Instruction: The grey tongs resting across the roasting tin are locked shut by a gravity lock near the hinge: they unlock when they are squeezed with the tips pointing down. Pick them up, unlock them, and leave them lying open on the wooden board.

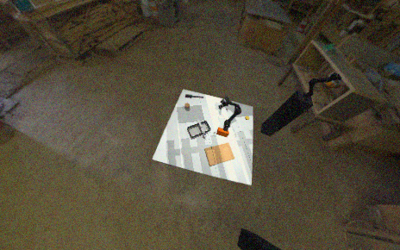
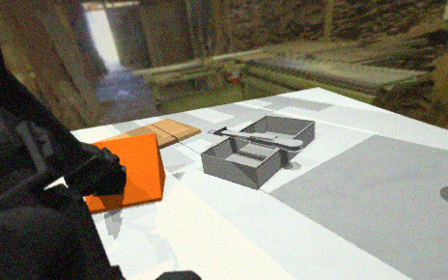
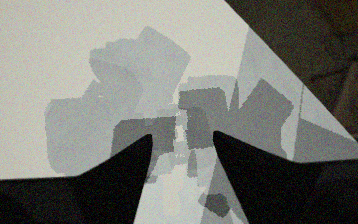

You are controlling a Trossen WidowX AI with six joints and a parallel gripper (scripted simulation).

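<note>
The grey tongs [image 2: 286, 142] lie across the top of the roasting tin [image 2: 232, 168] [image 1: 190, 133], their arms close together. One end sticks out past the tin's wall on the wooden board's side. The wooden board [image 1: 221, 155] [image 2: 181, 130] lies flat beyond the orange block in the exterior view. My gripper [image 3: 182, 137] is open with nothing between its fingers, pointing down over the white table. It is well away from the tongs, on the side of the arm's base away from the board. The tongs and tin are outside the wrist view.
The orange block [image 1: 222, 132] [image 2: 142, 169] at the arm's base stands between the tin and the arm. A small brown object [image 1: 187, 105] and a dark long tool [image 1: 194, 96] lie near the table's far left corner. A yellow disc [image 1: 246, 117] lies near the right edge.
</note>
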